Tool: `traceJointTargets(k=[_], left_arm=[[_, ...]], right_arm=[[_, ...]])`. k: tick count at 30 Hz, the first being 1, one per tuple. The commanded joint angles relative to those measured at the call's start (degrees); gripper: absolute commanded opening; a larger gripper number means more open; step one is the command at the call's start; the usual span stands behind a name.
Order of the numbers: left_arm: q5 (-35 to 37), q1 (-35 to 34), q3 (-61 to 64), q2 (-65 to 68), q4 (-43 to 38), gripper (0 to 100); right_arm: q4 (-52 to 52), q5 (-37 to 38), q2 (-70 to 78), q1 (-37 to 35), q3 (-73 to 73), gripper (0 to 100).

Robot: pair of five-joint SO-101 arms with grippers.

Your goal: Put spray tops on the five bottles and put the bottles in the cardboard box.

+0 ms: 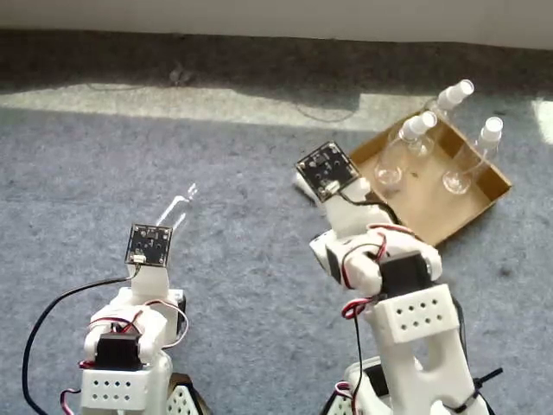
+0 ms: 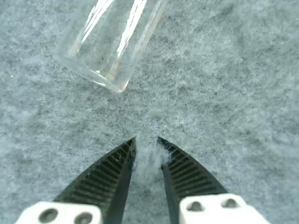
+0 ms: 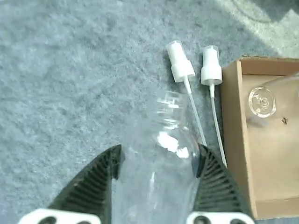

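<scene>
The left gripper [image 2: 146, 140] holds nothing, its fingers a narrow slit apart. A clear bottle [image 2: 110, 42] lies on the grey carpet [image 2: 233, 93] just ahead of the tips. The right gripper [image 3: 158, 155] is partly open, both fingers pressed against an uncapped bottle [image 3: 161, 126]. Two spray tops [image 3: 179, 65] lie just beyond the tips. To one side of them is the cardboard box [image 3: 235, 140], holding three capped bottles [image 1: 415, 130].

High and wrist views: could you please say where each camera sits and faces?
High view: fixed overhead, looking down on left arm, right arm and box.
Left wrist view: on that wrist, past left fingers to a lying bottle.
Right wrist view: likewise, right fingers gripping an uncapped bottle.
High and right views share the box.
</scene>
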Motion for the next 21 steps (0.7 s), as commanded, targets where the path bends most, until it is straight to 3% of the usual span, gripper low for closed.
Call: traceJointTargets(k=[1,11,21], left_arm=[[-0.5,0.7,1.1,-0.7,0.4,5],[-0.5,0.8,1.1,-0.7,0.4,5],[-0.5,0.8,1.1,-0.7,0.4,5]], right_arm=[[-5.4,-4.8,-6.2,-3.0,2.5,8.4],[-20.4,-13.1,-14.0,-3.3,20.2,8.4],[-28.7,-13.7,-26.1,-3.3,34.4,8.4]])
